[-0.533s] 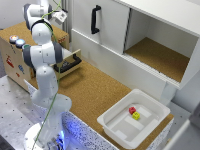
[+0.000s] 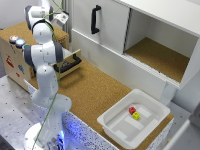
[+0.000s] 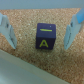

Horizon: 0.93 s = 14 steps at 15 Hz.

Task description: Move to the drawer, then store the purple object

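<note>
Your exterior view sits high and off the arm, looking down at an angle across the cork counter (image 2: 95, 92), taking in most of the arm, the brown wooden box (image 2: 15, 62) on the exterior view's left and the white bin (image 2: 112, 125) lower right. Your wrist view looks close down between the two pale fingers (image 3: 7, 30) at a cork floor (image 3: 42, 60). Cork shows in both; whether it is the same patch, you cannot tell.
</note>
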### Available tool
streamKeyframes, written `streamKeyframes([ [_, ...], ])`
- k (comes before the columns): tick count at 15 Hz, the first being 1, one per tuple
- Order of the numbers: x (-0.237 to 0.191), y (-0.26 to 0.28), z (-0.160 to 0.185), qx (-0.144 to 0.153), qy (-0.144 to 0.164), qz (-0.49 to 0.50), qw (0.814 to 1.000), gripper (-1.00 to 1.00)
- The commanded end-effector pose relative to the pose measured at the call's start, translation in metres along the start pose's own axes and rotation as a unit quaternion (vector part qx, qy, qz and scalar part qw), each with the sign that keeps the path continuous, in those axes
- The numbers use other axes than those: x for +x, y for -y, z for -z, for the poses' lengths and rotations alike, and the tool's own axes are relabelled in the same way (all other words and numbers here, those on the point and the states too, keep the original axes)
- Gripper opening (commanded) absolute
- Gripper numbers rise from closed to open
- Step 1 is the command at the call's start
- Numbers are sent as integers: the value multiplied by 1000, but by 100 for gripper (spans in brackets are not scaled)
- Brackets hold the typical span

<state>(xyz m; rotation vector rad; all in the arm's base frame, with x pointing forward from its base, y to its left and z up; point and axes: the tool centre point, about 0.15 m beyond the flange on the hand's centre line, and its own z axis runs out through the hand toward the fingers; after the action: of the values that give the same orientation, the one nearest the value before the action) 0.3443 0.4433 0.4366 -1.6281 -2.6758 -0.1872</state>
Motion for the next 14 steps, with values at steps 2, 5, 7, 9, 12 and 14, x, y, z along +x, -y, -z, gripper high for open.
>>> streamKeyframes([
  [2,31,-20,-10,34,42,-6,999,100],
  [5,38,-19,-12,40,48,-1,998,-100],
  [7,37,-18,-13,42,56,-2,998,-100],
  [9,33,-18,-13,42,61,-3,997,-100],
  [12,27,-21,-12,39,68,-4,997,-100],
  [14,22,-23,-10,35,67,-6,997,-100],
])
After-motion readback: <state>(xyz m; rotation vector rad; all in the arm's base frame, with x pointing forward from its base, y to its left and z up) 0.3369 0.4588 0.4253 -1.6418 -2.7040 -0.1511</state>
